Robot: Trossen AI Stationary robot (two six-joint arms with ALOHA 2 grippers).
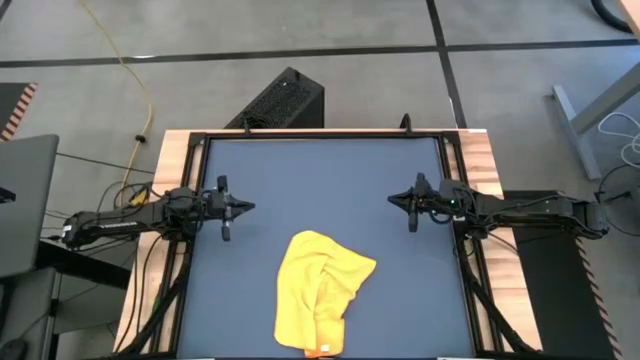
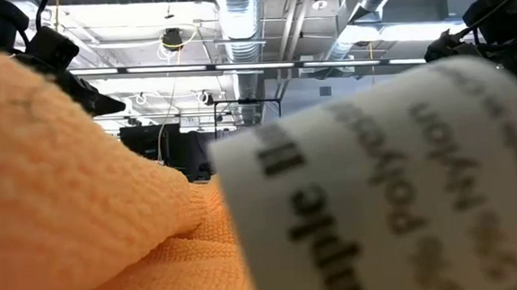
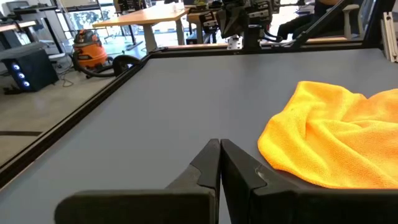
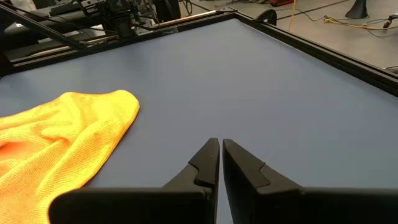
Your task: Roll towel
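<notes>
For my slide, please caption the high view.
Crumpled yellow towel on the table; left gripper and right gripper wait apart, empty.

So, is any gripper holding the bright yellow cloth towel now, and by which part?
Nothing is held. The left gripper is shut and the right gripper slightly open, both empty, apart from the crumpled bright yellow cloth towel.

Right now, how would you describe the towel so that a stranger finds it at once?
Look at the dark blue table between the two arms. Near its front edge, about the middle, lies the towel, crumpled, touching neither arm. It is the only bright yellow cloth there, with a small white tag at its front edge.
</notes>
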